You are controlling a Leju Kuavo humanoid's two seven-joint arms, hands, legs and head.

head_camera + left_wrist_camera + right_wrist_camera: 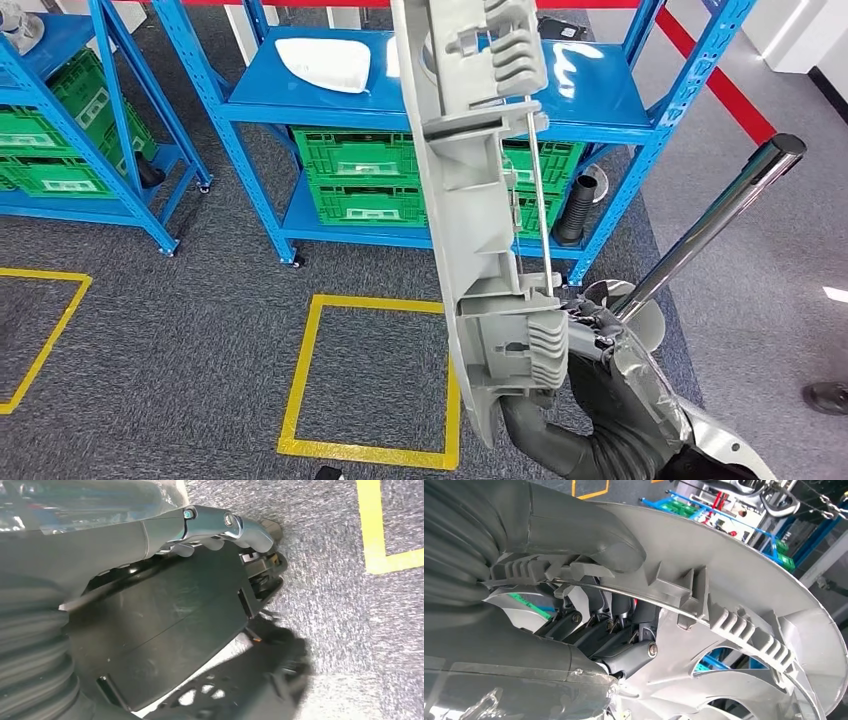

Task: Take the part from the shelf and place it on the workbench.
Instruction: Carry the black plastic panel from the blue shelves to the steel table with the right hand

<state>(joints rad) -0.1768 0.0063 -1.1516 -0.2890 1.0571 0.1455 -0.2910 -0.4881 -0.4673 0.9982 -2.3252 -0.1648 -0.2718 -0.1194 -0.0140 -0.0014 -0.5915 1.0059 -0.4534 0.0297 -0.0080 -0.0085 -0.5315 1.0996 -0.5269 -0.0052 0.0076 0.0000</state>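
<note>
Hubcap (470, 200) in transit: the grey plastic wheel cover, ribbed clips and wire ring facing the head camera, stands on edge in the robot's right hand (585, 385), off the shelf and nowhere near a bench yet. In the right wrist view the thick thumb (589, 540) presses one face of the rim while the dark fingers (619, 630) hook through a spoke opening against the other, so the grasp looks firm. The left hand (220, 527) hangs low over grey carpet, its fingers curled in with nothing in them. On the floor ahead lies a yellow taped square (370, 380). Beyond it stands the blue shelf (590, 100), a white part (325, 62) near the left edge of its top deck, green crates (355, 175) stacked beneath. No bench is in sight, so the carry appears about half done. Done well, the step means keeping the cover's long upper edge from swinging into the shelf posts on the turn, then setting it down flat before letting go.
</note>
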